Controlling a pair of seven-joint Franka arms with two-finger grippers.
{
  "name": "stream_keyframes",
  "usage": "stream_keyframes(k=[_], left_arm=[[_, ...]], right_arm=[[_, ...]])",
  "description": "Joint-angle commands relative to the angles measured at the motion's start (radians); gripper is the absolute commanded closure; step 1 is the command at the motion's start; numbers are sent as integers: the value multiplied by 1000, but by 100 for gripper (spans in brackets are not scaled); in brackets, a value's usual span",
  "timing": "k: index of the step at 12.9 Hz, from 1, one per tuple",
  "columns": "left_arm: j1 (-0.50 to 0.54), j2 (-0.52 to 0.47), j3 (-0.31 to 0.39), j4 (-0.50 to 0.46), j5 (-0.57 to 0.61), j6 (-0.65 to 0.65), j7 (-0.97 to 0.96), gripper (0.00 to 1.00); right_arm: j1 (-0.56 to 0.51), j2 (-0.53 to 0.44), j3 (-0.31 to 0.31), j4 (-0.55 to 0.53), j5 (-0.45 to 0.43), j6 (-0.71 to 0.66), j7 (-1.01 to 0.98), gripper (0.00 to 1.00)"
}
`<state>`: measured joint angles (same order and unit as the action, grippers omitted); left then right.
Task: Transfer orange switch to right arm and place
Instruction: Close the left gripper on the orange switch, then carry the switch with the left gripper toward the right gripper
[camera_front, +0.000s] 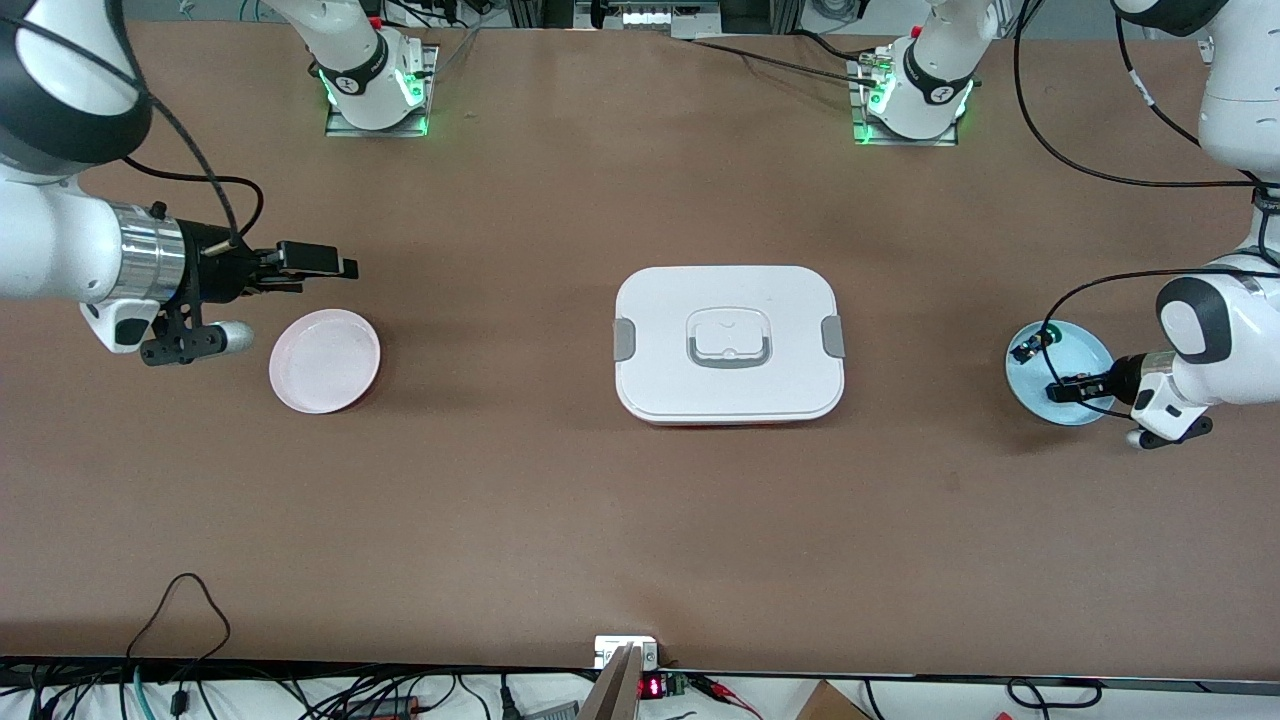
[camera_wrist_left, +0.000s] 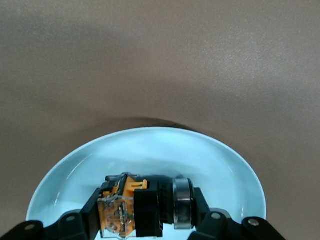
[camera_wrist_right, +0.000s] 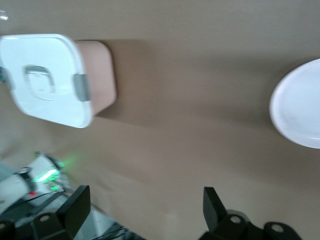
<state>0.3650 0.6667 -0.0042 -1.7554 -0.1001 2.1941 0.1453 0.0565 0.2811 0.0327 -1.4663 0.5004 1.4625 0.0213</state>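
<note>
The orange switch (camera_wrist_left: 122, 207), with an orange-tan body, a black middle and a silver ring, lies on its side on the light blue plate (camera_wrist_left: 150, 150). My left gripper (camera_wrist_left: 147, 212) is closing on it, with one finger at each end. In the front view the left gripper (camera_front: 1065, 388) is low over the blue plate (camera_front: 1085, 350) at the left arm's end of the table and hides the switch. My right gripper (camera_front: 330, 262) is open and empty. It hangs above the table just past the pink plate (camera_front: 325, 360), and its jaws stand wide apart in the right wrist view (camera_wrist_right: 145, 207).
A green-capped switch (camera_front: 1030, 347) lies on the blue plate, toward the table's middle from the left gripper. A white lidded container (camera_front: 728, 343) with grey clips and a handle stands at the table's middle. It also shows in the right wrist view (camera_wrist_right: 45, 80), as does the pink plate (camera_wrist_right: 300, 107).
</note>
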Motion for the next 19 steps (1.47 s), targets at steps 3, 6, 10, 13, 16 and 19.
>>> stream_keyframes(k=[3, 6, 10, 13, 16, 19], left_arm=[[-1, -57, -10, 10, -26, -61, 22, 61], [2, -123, -39, 36, -23, -160, 68, 61], [9, -183, -89, 100, -33, -318, 186, 61], [9, -182, -100, 131, -157, -427, 302, 60], [11, -182, -141, 132, -275, -500, 416, 61], [15, -182, -174, 134, -510, -544, 615, 61]], right_arm=[[-50, 94, 3, 4, 341, -73, -9, 0], [-73, 162, 3, 4, 577, -74, -11, 0], [-51, 173, 9, -26, 778, -31, -20, 0], [-18, 164, 13, -54, 852, 15, -20, 0], [9, 138, 32, -138, 914, 71, -116, 0], [9, 133, 114, -192, 978, 181, -263, 0]])
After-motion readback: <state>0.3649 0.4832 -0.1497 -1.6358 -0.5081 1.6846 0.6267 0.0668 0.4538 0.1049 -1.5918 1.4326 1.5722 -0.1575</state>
